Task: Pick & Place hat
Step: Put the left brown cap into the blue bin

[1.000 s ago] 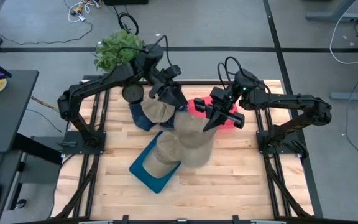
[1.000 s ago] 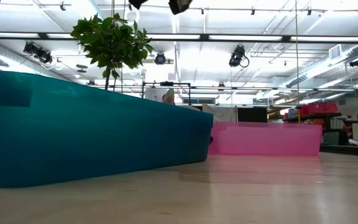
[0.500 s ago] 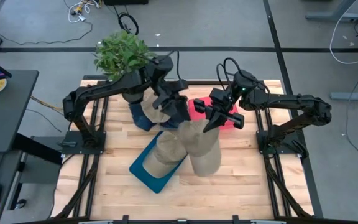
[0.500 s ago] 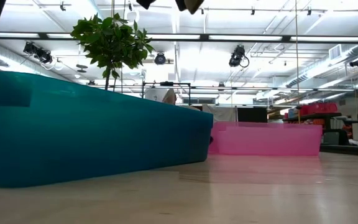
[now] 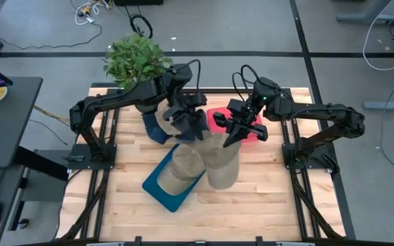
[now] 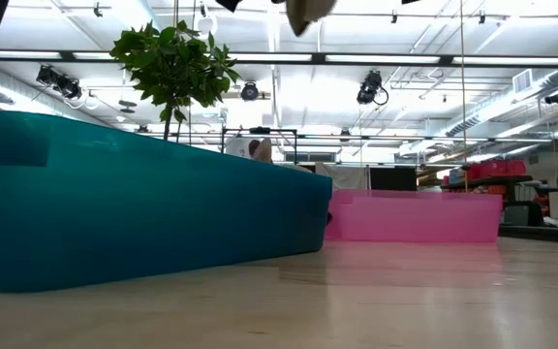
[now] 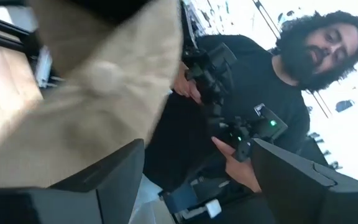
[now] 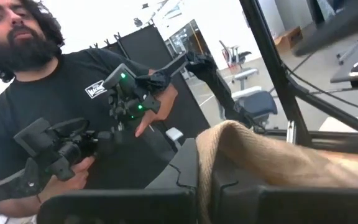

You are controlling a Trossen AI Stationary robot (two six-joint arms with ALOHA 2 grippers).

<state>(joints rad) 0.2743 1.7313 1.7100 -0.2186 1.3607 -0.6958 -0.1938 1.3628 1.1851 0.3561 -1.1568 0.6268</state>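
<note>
A tan hat (image 5: 217,160) hangs in the air over the table's middle, below my right gripper (image 5: 232,133), which is shut on it; its cloth shows at the lower right of the right wrist view (image 8: 278,155). My left gripper (image 5: 191,123) is close beside it on the left, with its fingers spread wide in the left wrist view (image 7: 197,186). There the hat's crown with its top button (image 7: 104,78) lies past one finger. A second tan hat (image 5: 183,167) lies in the teal bin (image 5: 157,188). A bit of the held hat shows at the low view's top (image 6: 303,12). My right gripper pinches a fold of the hat's tan cloth (image 8: 207,155) between its two fingers, coming from above and from the table's right. The hat hangs below the fingers, clear of the table. My left gripper: I cannot tell whether one finger touches the hat's crown (image 7: 92,106).
A pink bin (image 5: 217,117) stands at the far middle under the two grippers. A blue container (image 5: 152,130) with tan cloth and a potted plant (image 5: 132,55) stand at the far left. A person (image 8: 73,99) stands at the table's near side. Bare wood lies at the near side.
My left gripper has gone toward the table's near edge, closing in on the hanging hat and my right gripper. The held hat has swung under my right gripper.
</note>
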